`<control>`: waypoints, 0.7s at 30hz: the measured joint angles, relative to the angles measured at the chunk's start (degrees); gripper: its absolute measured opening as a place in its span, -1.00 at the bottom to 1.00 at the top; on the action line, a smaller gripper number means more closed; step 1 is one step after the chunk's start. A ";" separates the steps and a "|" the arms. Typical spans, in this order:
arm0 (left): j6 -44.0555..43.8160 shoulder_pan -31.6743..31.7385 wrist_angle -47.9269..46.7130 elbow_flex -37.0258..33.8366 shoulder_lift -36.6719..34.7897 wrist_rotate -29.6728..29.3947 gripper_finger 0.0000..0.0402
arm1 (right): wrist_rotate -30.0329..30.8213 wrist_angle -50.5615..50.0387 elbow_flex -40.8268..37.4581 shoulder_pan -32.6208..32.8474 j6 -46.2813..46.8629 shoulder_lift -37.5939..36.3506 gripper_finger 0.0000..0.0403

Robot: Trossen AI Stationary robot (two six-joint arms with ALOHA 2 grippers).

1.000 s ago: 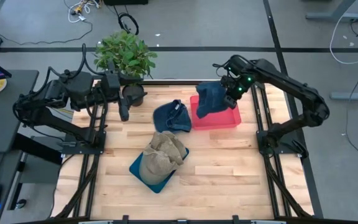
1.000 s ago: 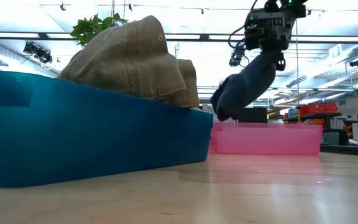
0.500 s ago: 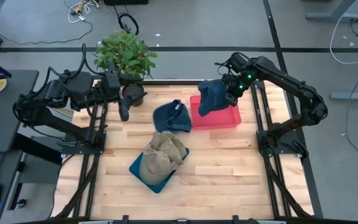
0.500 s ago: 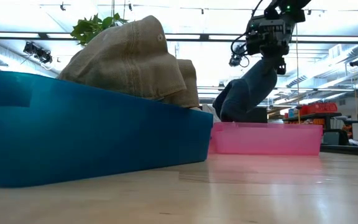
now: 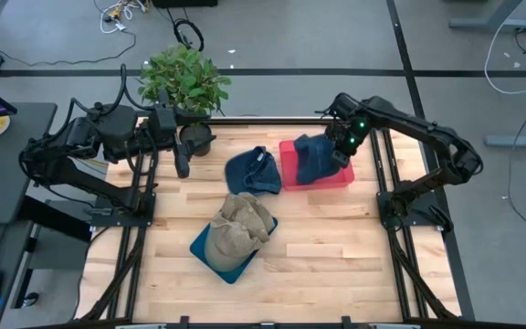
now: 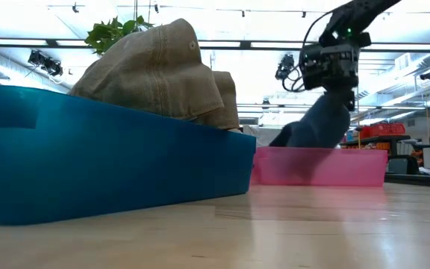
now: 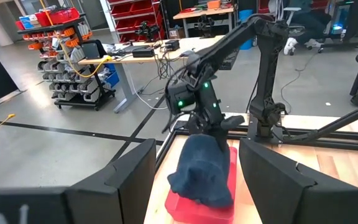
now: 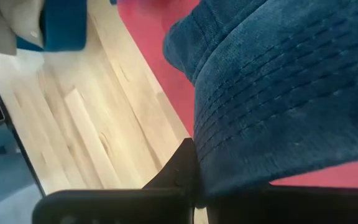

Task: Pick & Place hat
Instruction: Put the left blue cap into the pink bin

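My right gripper (image 5: 341, 144) (image 6: 331, 73) is low over the pink bin (image 5: 336, 178) (image 6: 349, 168) and is shut on a dark blue hat (image 5: 312, 157) (image 6: 316, 125). The hat's lower part reaches down into the bin. A second dark blue hat (image 5: 252, 172) lies on the table left of the bin. A tan hat (image 5: 240, 227) (image 6: 155, 71) sits in the blue bin (image 5: 210, 256) (image 6: 110, 161). My left gripper (image 5: 183, 163) waits open at the far left by the plant. My right gripper pinches the dark blue hat by its stitched brim (image 8: 272, 118) between the two fingers (image 8: 180, 171), coming from above and pointing down. The hat hangs below the fingers, and its lower end (image 6: 297, 138) drops behind the pink bin's wall.
A potted plant (image 5: 185, 82) stands at the table's far left edge, next to my left arm. Bare wood (image 5: 336, 256) lies in front of the pink bin and right of the blue bin. The room beyond holds shelves and desks.
My right gripper has come down toward the pink bin, still shut on the hat. The hat, which hung clear above the bin a second ago, now dips into it with its lower part.
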 joint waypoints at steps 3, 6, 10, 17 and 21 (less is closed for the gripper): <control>0.02 0.00 0.00 0.00 0.00 0.00 0.16 | -2.32 2.63 -2.42 0.00 0.61 0.02 -0.97; 0.02 0.00 0.38 -0.31 0.00 -0.02 0.16 | -4.30 4.10 -3.11 -0.01 1.01 0.02 -0.97; 0.02 0.88 0.22 -0.50 0.02 0.00 0.16 | -12.02 5.96 -3.11 0.00 2.17 0.02 -0.97; 0.00 2.27 0.24 -0.50 0.00 -0.01 0.16 | -13.38 6.02 -3.11 0.02 3.07 0.02 -0.97; 0.00 2.25 0.24 -0.50 0.00 0.01 0.16 | -14.53 5.75 -3.11 0.02 3.36 0.02 -0.97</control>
